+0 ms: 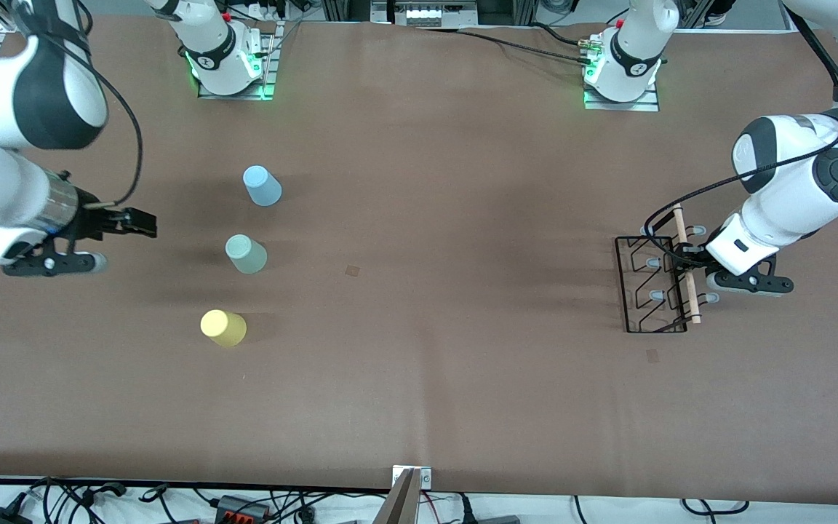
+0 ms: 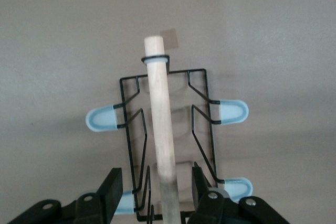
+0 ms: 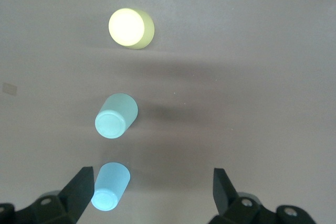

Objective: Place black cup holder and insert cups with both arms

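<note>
Now, down at the left arm's end of the brown worktop (image 1: 426, 378), the left end effector (image 1: 688, 271) sits low over the black cup holder (image 1: 648, 287), a finger on either side of the wooden rod (image 2: 161, 124) that runs along the rack's top. From the left wrist view those two fingers (image 2: 109, 190) bracket the rod with a gap showing on each side, so the jaws are partly drawn in but not pressed onto the wood. The rack stands flat on the worktop on its rectangular wire base, pale-tipped pegs (image 2: 102, 119) sticking out from both flanks.

Over at the right arm's end, the right end effector (image 1: 132, 222) hangs above bare worktop just beside the row of cups, jaws spread wide and holding nothing. The three cups stand upside down in a line, each apart from the next. The light blue cup (image 1: 262, 185) is farthest from the front camera, the pale green cup (image 1: 246, 253) is in the middle, and the yellow cup (image 1: 222, 327) is nearest. In the right wrist view the light blue cup (image 3: 110, 186) shows between the spread fingertips, with the pale green cup (image 3: 116, 115) and the yellow cup (image 3: 130, 28) farther off. Cups and rack lie well apart, at the two ends of the worktop.
</note>
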